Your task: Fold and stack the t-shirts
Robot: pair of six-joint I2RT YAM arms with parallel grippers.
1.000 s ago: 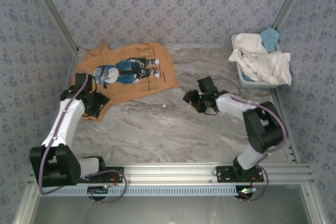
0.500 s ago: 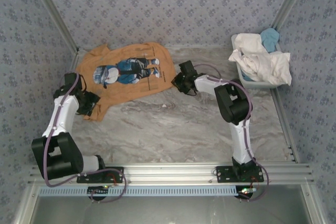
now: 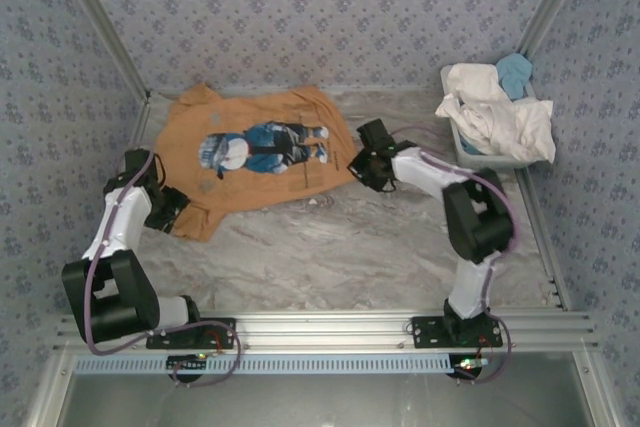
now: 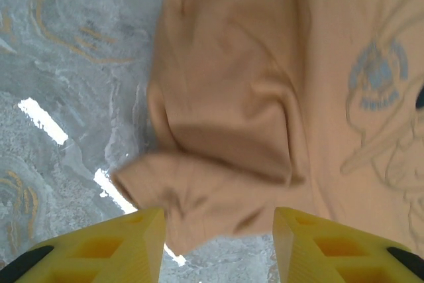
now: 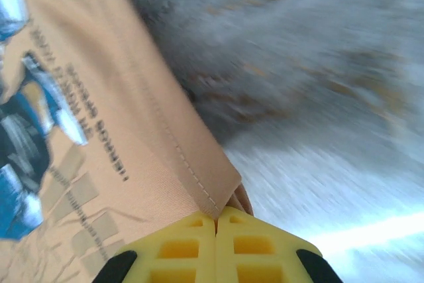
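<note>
A grey marbled table sits inside walls covered in a small blue-grey floral pattern, with the two arm bases bolted to an aluminium rail along the near edge. The tan-orange t-shirt lies spread face up on the far left part of the table, its printed figure in blue clothes lying sideways across the chest. The right gripper is at the shirt's right-hand edge. In the right wrist view its yellow fingers are pressed together, with the stitched hem corner pinched between their tips. The left gripper is at the shirt's near left corner, over a rumpled sleeve. In the left wrist view its fingers stand partly apart, the sleeve's loose edge lies in the gap just ahead of them, and they are not closed on it. At the far right corner a white plastic tub holds a heap of white t-shirts, which spills over its rim, and a light blue t-shirt is bunched at the back.
</note>
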